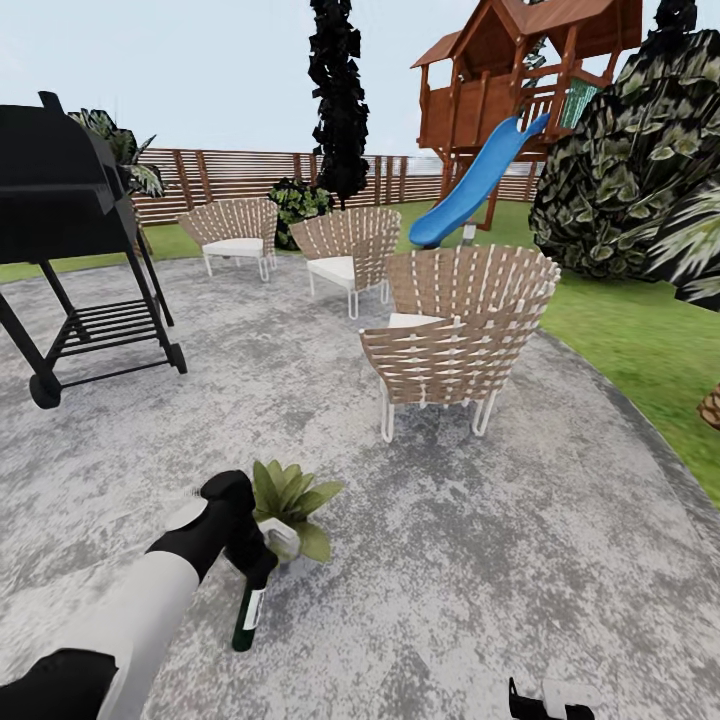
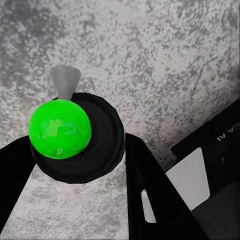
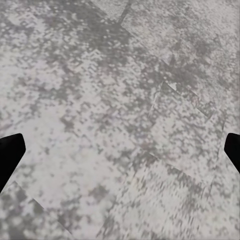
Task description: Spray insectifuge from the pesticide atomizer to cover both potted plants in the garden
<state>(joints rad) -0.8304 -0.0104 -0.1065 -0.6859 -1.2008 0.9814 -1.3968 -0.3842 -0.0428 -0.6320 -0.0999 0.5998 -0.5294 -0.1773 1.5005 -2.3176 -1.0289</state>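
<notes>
My left gripper (image 1: 248, 556) is shut on the pesticide atomizer (image 1: 248, 612), a slim dark green bottle with a white label that hangs down toward the patio. In the left wrist view the atomizer (image 2: 62, 131) is seen end-on between the black fingers (image 2: 150, 187), with its pale grey trigger head (image 2: 65, 81) sticking out. One potted plant (image 1: 292, 498), a low rosette in a grey pot, stands on the stone patio (image 1: 500, 560) right beside that gripper. My right gripper (image 1: 545, 702) sits low at the frame's bottom edge. It is open (image 3: 120, 150) over bare stone.
A black grill (image 1: 60, 230) on wheels stands at the left. Three woven chairs (image 1: 455, 335) stand ahead on the patio. Lawn (image 1: 640, 350), a large bush (image 1: 630, 170), a play tower with a blue slide (image 1: 475, 180) and a slatted fence (image 1: 230, 175) lie beyond.
</notes>
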